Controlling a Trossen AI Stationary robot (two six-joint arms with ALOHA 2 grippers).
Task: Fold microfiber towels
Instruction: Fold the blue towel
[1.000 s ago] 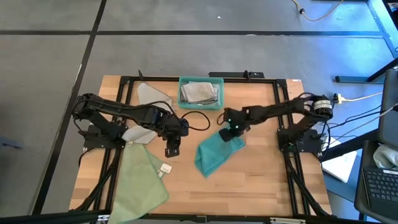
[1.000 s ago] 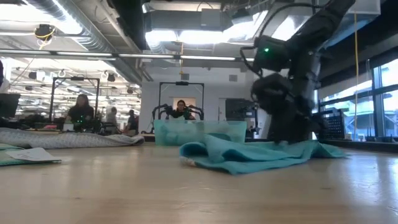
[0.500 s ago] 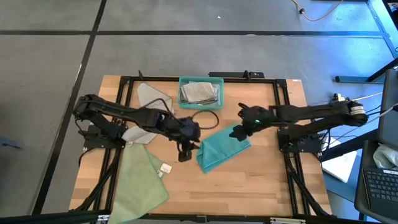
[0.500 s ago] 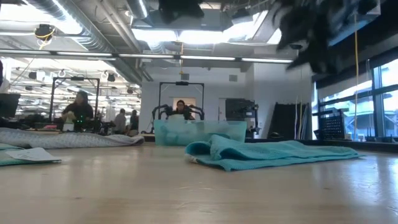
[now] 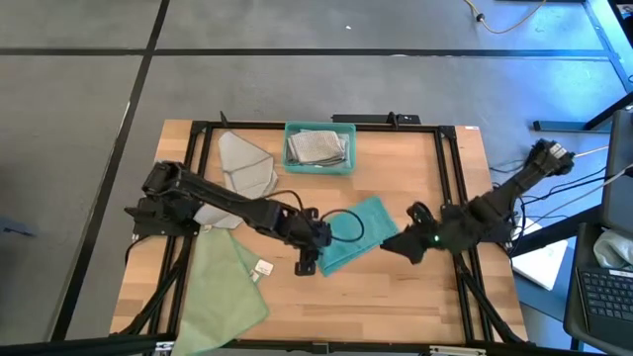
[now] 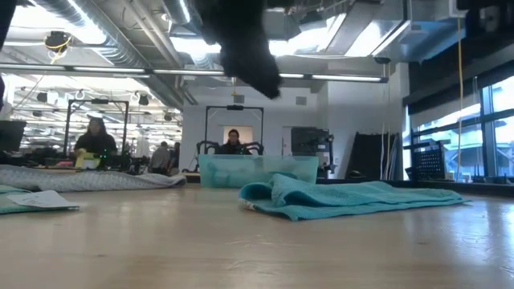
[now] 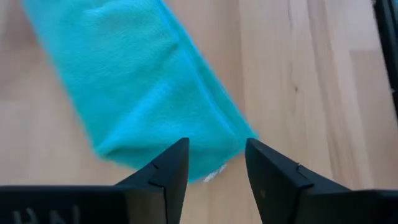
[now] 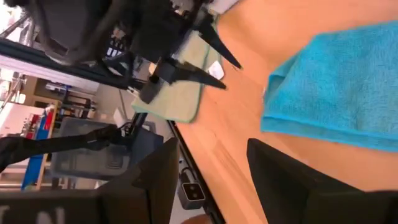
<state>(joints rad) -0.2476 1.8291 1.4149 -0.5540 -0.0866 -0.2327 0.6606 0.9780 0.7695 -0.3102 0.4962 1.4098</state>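
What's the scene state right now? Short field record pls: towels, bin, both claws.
teal towel: folded, flat on table centre, not held
pale green towel: spread at front-left, white tag showing
grey towel: lying left of the bin
bin: teal, at table's back edge, holds folded grey cloth
left claw: open, empty, at teal towel's left end
right claw: open, empty, just right of teal towel

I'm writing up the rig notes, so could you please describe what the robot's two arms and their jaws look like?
Both arms are dark, jointed links. A black cable loops beside the left gripper; a small green light glows near the right gripper. Each has two dark, wedge-shaped jaws.
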